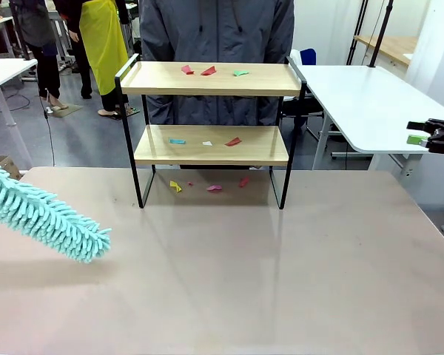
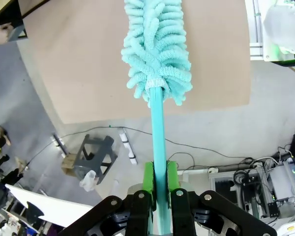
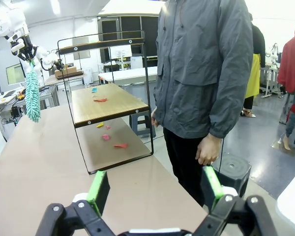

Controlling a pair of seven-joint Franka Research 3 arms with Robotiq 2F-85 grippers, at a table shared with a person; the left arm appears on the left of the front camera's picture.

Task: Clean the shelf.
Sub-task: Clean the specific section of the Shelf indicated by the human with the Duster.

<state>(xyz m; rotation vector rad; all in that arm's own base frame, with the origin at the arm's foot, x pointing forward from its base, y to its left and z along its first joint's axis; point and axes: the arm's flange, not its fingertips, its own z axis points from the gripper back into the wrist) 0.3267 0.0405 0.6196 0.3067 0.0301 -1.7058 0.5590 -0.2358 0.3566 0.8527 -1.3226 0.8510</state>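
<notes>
The shelf [image 1: 211, 146] stands at the far middle of the table, with small coloured paper scraps [image 1: 208, 71] on its top board, its lower board and the tabletop beneath it. In the right wrist view the shelf [image 3: 108, 104] appears side-on. A fluffy teal duster [image 1: 48, 217] slants in from the left edge, low over the table and well short of the shelf. My left gripper [image 2: 159, 172] is shut on the duster's teal handle [image 2: 158, 123]. At the right edge my right gripper [image 1: 419, 132] hovers off the table; its fingers [image 3: 99, 189] stand wide apart, open and holding nothing.
A person [image 1: 218, 29] in a grey jacket stands right behind the shelf, hands down. The tan table [image 1: 266, 281] stretches bare in front of the shelf. A white table [image 1: 370, 103] sits at the back right, another [image 1: 4, 70] at the back left.
</notes>
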